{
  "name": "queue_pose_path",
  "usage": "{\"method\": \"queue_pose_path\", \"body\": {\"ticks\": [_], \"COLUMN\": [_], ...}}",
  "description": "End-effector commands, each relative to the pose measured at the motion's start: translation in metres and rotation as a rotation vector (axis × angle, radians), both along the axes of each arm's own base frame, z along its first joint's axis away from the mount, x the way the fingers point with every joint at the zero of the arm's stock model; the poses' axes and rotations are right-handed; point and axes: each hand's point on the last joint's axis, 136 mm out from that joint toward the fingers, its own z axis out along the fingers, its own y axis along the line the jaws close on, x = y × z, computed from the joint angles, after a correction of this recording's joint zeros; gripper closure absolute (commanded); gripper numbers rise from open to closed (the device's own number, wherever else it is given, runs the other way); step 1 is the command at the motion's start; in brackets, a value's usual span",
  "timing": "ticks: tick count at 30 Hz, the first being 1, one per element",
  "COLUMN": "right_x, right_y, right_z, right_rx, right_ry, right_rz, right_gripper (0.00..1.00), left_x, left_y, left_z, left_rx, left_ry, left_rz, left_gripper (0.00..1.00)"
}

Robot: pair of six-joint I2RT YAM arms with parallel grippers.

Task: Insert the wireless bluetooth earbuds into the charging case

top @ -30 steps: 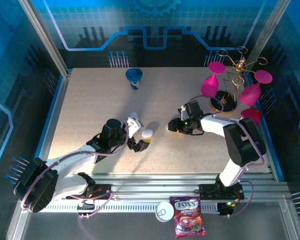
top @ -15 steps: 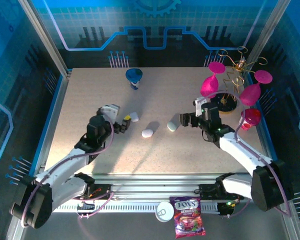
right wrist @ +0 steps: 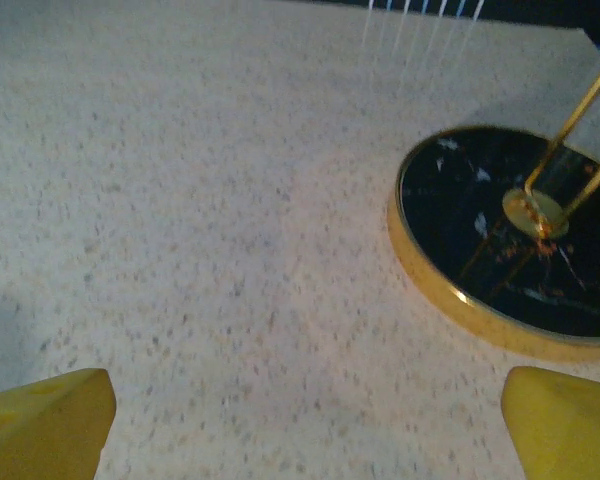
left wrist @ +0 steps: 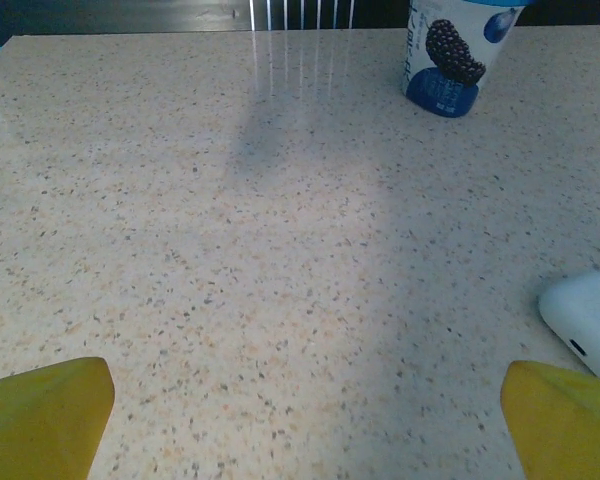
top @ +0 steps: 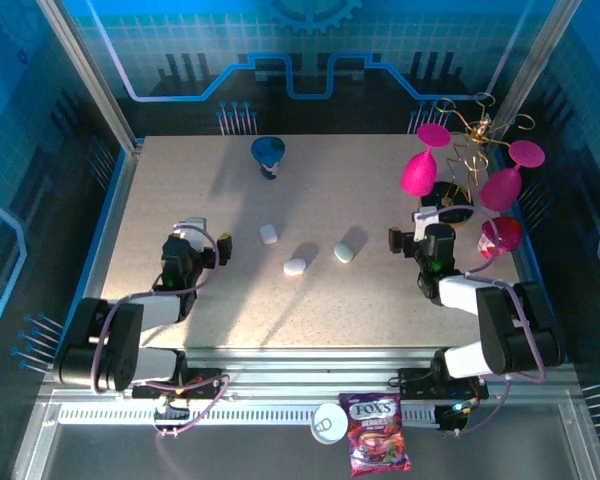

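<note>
Your left jaws stand spread wide with nothing between them, low over the counter (top: 180, 180) near its left edge. Your right jaws are spread wide and empty too, near the right edge, beside a round black stand (right wrist: 480, 250) with a gold rim. Between the two arms three white cases lie apart in the counter's middle: the left case (top: 269, 233), the middle case (top: 295, 267) and the right case (top: 344, 252), all looking shut. Whether any holds earbuds you cannot tell. A blue cup (top: 268, 155) stands near the far edge.
</note>
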Motion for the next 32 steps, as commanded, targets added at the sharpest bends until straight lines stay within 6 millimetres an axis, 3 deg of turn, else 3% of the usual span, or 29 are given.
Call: {"method": "queue_pose_path", "body": {"ticks": [1, 3, 8, 32], "right_x": [0.012, 0.011, 0.012, 0.014], "right_y": [0.003, 0.004, 0.003, 0.005], "right_z": [0.010, 0.009, 0.010, 0.009], "right_rx": [0.046, 0.046, 0.045, 0.032], "right_ry": [-0.126, -0.110, -0.114, -0.108], "right_rz": [0.049, 0.060, 0.056, 0.057], "right_gripper": [0.00, 0.00, 0.00, 0.00], "left_x": [0.024, 0.029, 0.038, 0.039], "left_y": [-0.001, 0.000, 0.005, 0.007], "left_z": [0.022, 0.009, 0.002, 0.004], "left_rx": [-0.049, -0.049, -0.056, -0.048], "left_ry": [-0.105, -0.097, -0.015, -0.030], "left_rz": [-0.019, -0.019, 0.009, 0.026], "left_gripper": [0.01, 0.00, 0.00, 0.01]}}
